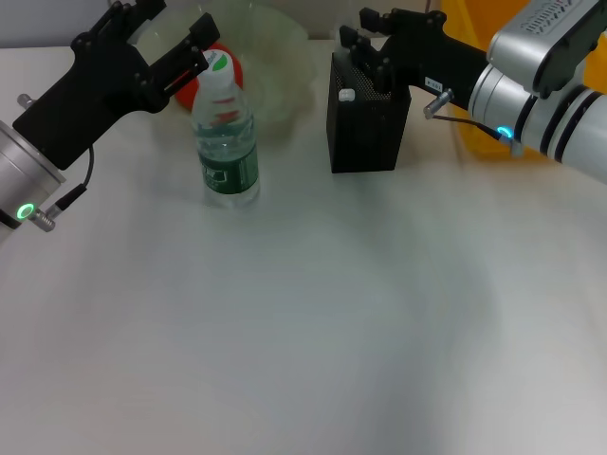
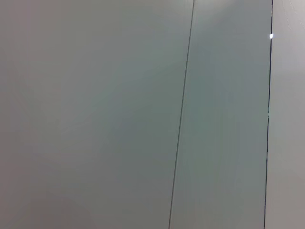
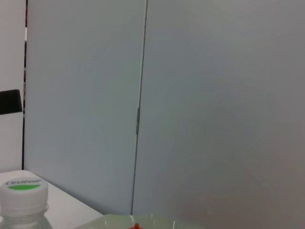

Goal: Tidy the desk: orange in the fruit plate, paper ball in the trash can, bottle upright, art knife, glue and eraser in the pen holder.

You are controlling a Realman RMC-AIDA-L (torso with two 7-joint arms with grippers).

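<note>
Bottle stands upright on the desk at approx 11 o'clock in head view, cap on, about half full of water. Left gripper sits just above and behind it at 11–12 o'clock, fingers spread apart, nothing held. Orange is partly hidden behind those fingers and looks to lie in the fruit plate.

Right gripper hangs over the pen holder at 12–1 o'clock, jaws parted, empty as far as I can see. Trash can at 1–2 o'clock, mostly behind the right arm.

Handling, my guess: bottle is light, thin-walled and smooth, so it dents and tips easily. Best hold is mid-body on the label w/ a gentle squeeze, not the cap. No knife, glue, eraser or paper ball visible on the desk.
</note>
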